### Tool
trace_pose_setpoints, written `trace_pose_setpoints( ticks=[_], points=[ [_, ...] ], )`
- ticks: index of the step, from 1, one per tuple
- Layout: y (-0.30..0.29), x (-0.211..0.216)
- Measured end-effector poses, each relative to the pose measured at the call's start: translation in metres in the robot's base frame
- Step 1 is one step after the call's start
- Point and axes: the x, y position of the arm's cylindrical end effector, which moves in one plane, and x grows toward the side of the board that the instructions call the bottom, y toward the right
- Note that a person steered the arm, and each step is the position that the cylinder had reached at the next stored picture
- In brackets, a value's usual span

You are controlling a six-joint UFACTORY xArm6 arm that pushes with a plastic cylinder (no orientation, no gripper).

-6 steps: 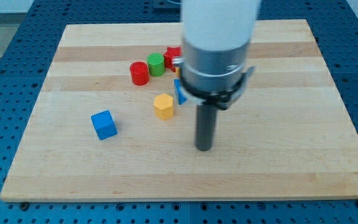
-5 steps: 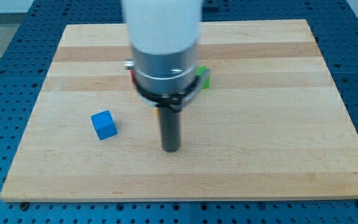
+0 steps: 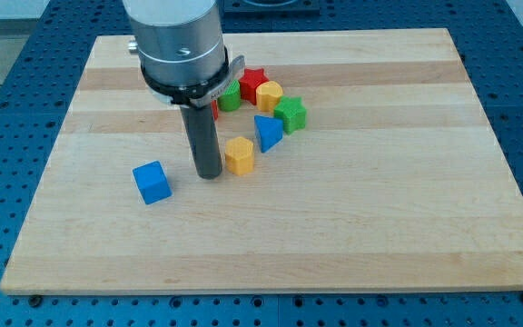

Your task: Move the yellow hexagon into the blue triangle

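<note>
The yellow hexagon lies near the board's middle, a little left of centre. The blue triangle sits just up and to the right of it, with a small gap between them. My tip rests on the board just left of the yellow hexagon, close to it or touching it; I cannot tell which. The rod stands upright under the arm's grey body.
A blue cube lies left of my tip. Above the blue triangle are a green block, a yellow heart, a red star and a green cylinder. The arm hides a red block behind it.
The arm has swept from the right of the blocks to the left. My tip went from the board's centre to just left of the yellow hexagon. The blocks have not moved.
</note>
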Motion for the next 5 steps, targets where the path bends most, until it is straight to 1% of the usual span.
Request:
trace_pose_setpoints(
  ticks=[2, 4, 5],
  points=[
    [0.028, -0.001],
    [0.028, -0.012],
    [0.015, -0.006]
  ],
)
